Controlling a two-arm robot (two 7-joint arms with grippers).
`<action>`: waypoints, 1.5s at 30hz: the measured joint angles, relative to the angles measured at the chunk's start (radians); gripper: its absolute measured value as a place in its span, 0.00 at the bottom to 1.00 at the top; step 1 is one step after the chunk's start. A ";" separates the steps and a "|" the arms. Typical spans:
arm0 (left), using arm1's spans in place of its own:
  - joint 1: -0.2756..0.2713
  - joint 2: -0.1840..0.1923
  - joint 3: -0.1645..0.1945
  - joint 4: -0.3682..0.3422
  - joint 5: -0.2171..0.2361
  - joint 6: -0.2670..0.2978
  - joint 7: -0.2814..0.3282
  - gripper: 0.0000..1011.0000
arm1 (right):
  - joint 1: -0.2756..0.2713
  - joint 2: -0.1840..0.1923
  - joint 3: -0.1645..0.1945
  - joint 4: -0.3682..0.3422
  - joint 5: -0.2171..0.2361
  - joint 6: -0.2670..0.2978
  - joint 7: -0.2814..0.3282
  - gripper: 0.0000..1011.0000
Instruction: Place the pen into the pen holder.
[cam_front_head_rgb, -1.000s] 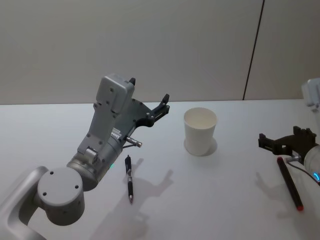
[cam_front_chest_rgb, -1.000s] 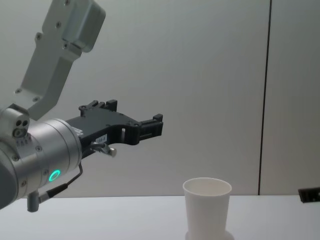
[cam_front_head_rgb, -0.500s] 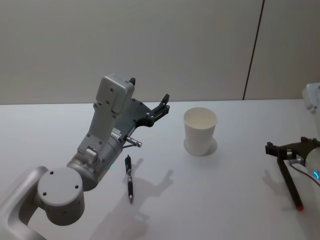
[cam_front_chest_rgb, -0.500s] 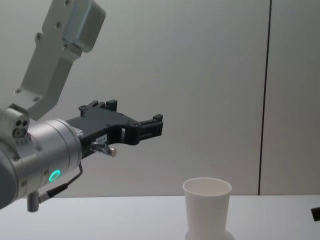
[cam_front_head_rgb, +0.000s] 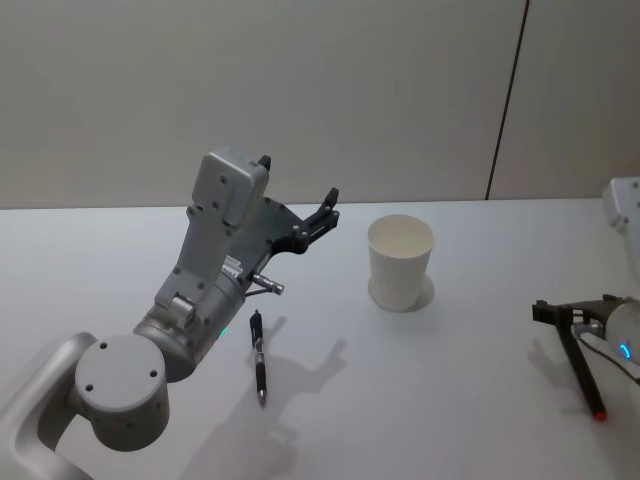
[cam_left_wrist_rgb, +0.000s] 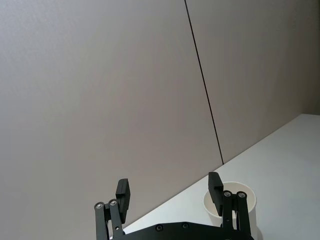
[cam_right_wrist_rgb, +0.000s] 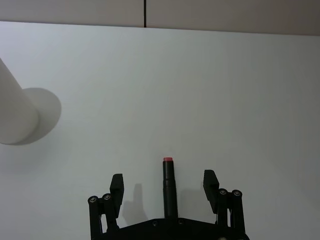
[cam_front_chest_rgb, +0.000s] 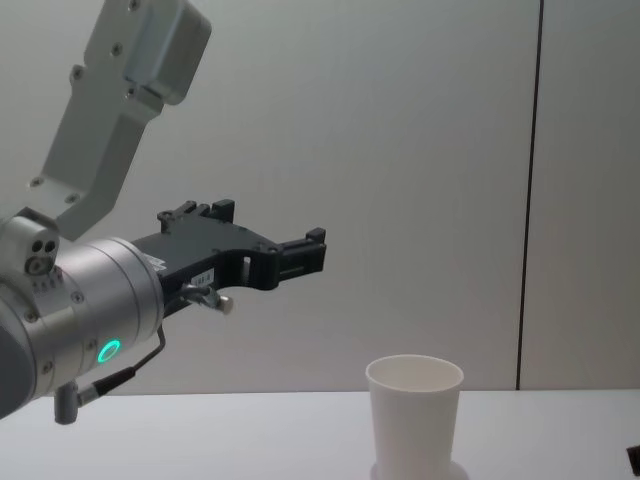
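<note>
Pen holder: the white paper cup (cam_front_head_rgb: 400, 265) stands upright on the white table (cam_front_head_rgb: 450, 390), right of centre and toward the far side, with its mouth open and nothing inside that can be seen.

Pen: a dark pen with a red tip (cam_front_head_rgb: 584, 378) lies flat on the table at the near right, well apart from the cup; its red end points toward the near edge.

Right gripper: the right gripper (cam_front_head_rgb: 575, 308) sits low over the far end of that pen. In the right wrist view its fingers (cam_right_wrist_rgb: 209, 179) are spread wide, one on each side of the shaft, with bare table showing between each finger and the pen — released, gripping nothing.

Second pen: a black pen (cam_front_head_rgb: 259, 358) lies on the table left of centre, nearer than the cup and just beside the left arm's shadow.

Left gripper: the left gripper (cam_left_wrist_rgb: 169, 186) is held high above the table on its raised arm, left of the cup and aimed toward the far wall (cam_front_chest_rgb: 420, 150). Its fingers are parted and empty — the left wrist view shows the cup's rim beyond one of them.

Cup from the side: in the chest view the cup tapers toward its base, and its rim sits lower than the left gripper.
</note>
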 joint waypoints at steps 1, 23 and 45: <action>0.000 0.000 0.000 0.000 0.000 0.000 0.000 0.99 | 0.003 -0.002 0.001 0.004 0.002 0.004 -0.002 0.99; 0.000 0.000 0.000 0.000 0.000 0.000 0.000 0.99 | 0.066 -0.050 0.006 0.127 -0.013 0.023 -0.029 0.99; 0.000 0.000 0.000 0.000 0.000 0.000 0.000 0.99 | 0.118 -0.074 0.012 0.212 -0.065 0.013 -0.021 0.99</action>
